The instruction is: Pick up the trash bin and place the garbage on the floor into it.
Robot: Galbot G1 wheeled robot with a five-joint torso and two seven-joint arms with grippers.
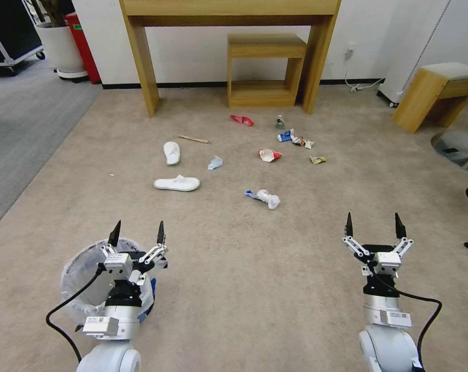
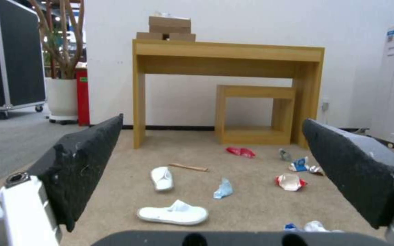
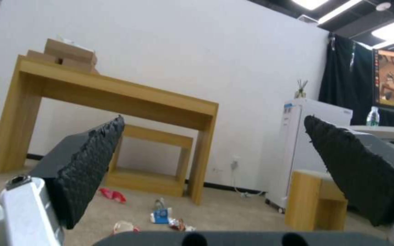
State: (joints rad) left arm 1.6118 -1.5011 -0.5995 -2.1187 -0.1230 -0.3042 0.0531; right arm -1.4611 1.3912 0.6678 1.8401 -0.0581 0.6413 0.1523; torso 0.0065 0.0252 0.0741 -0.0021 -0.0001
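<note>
My left gripper (image 1: 137,231) hangs released right over the trash bin (image 1: 79,271), my right gripper (image 1: 373,223) released too, and I might pinch only its slippery bag and drop it.

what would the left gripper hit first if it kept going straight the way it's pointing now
Probably nothing soon. The left gripper, open above the trash bin, points level across the carpet. In its wrist view the white slippers lie below its line; farther on stand the wooden desk and wall, though depth is unclear.
</note>
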